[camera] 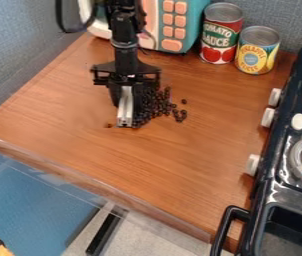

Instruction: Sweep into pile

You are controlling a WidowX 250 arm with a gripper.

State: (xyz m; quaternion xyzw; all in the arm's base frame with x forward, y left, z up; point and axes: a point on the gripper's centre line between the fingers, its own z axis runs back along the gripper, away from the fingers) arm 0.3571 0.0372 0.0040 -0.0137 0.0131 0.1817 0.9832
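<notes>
"What do the beans look like?"

"Small, round and glossy, dark brown to nearly black. The pile [155,106] is bunched tightly by the gripper [128,122] and thins into loose beans [180,115] on the side toward the toy stove [284,165]. One reddish-brown bit [108,125] sits on the gripper's other side, farther from the stove."

"So where's the pile?"

"On the wooden table [180,160], well apart from the stove, out past its white knobs. The gripper hangs down right at the pile's edge, on the side away from the stove."

"And the jaws?"

"Can't tell whether they're released or clenched. There's a pale metallic strip [125,107] down there, but I can't say if it's held or part of the gripper."

"How much room to move?"

"Plenty toward the stove: a wide stretch of wood lies between. More wood runs toward the table's near edge, which meets the stove close to its black handle [230,220]."

"What about the back?"

"Tighter. The yellow can [255,56] stands near the stove's rear end, the red can [220,37] just beside it, farther from the stove, then the toy microwave [195,22] farther still."
</notes>
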